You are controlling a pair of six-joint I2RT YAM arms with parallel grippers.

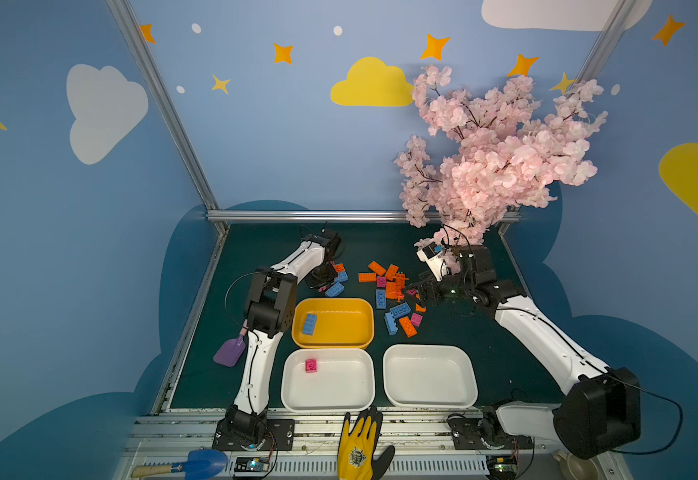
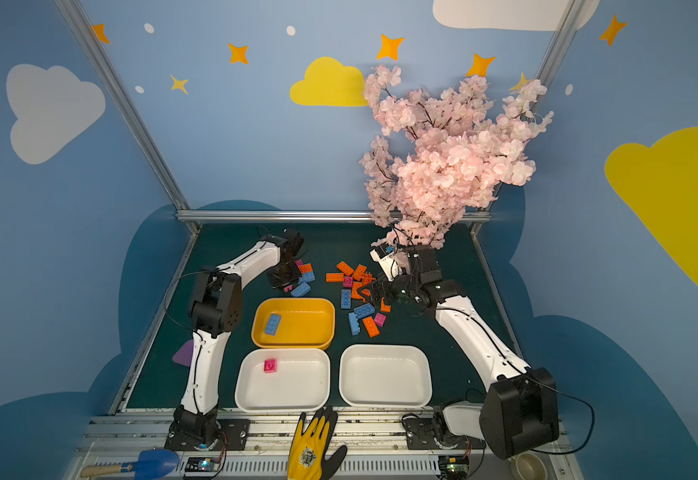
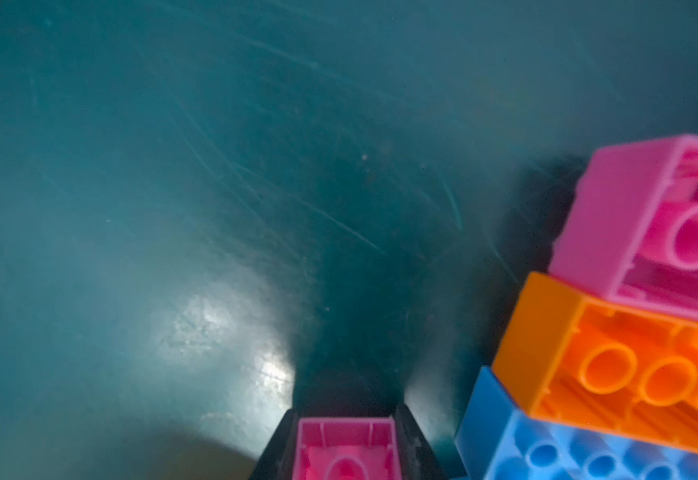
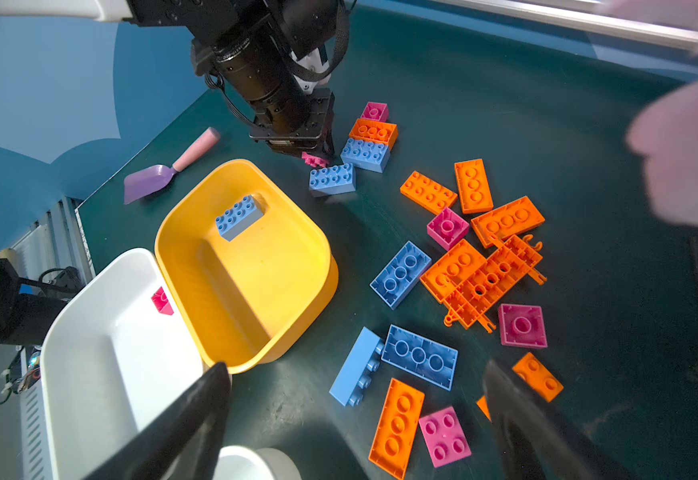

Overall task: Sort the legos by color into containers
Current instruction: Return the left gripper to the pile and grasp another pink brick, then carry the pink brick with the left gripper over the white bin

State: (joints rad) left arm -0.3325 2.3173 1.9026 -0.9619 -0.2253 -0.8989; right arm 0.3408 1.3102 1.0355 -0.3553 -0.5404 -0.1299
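1. One pink brick point(image 1: 310, 365) is being kept in a white tray point(image 1: 339, 388); the second white tray point(image 1: 428, 376) is bare.
2. One blue brick point(image 1: 309, 324) is being kept in the yellow tray point(image 1: 341, 322).
3. Most legos point(image 1: 393, 291) are being left loose on the counter point(image 1: 505, 353), beneath the spread right gripper point(image 4: 355, 368).
4. At the left, another pink brick point(image 3: 345, 453) is being pinched by the left gripper point(image 3: 345, 428).

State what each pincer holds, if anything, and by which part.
The left pincer grips a magenta brick by two opposite side walls, its hollow underside showing. The right pincer stands open, holding nothing.
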